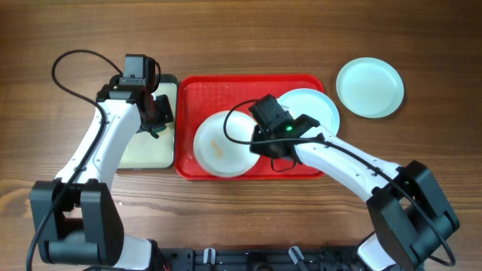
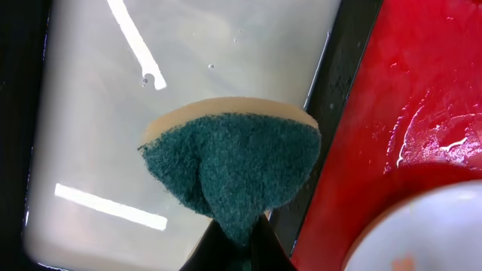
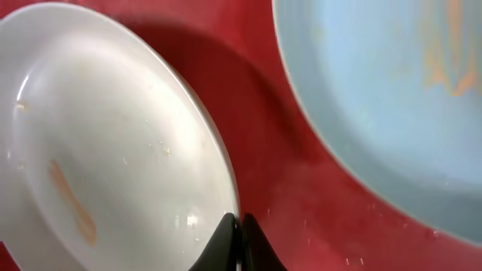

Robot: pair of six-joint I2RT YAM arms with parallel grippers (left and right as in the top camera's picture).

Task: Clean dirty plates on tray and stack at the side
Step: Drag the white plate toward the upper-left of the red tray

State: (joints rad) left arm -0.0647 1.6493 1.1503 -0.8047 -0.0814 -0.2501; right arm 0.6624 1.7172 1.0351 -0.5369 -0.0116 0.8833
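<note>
The red tray [image 1: 226,89] holds a white plate [image 1: 220,147] with an orange smear and a pale blue plate [image 1: 315,108] with orange streaks. My right gripper [image 1: 263,139] is shut on the white plate's right rim [image 3: 226,197] and tilts it up off the tray [image 3: 301,196]. The blue plate [image 3: 376,83] lies to the right in the right wrist view. A second blue plate [image 1: 369,87] lies on the table right of the tray. My left gripper [image 1: 156,113] is shut on a green and yellow sponge [image 2: 233,162] above the black-rimmed tray [image 2: 181,90].
The small black-rimmed tray [image 1: 147,147] with a pale wet inside stands against the red tray's left side. Wet streaks shine on the red tray [image 2: 422,90] in the left wrist view. Cables run along both arms.
</note>
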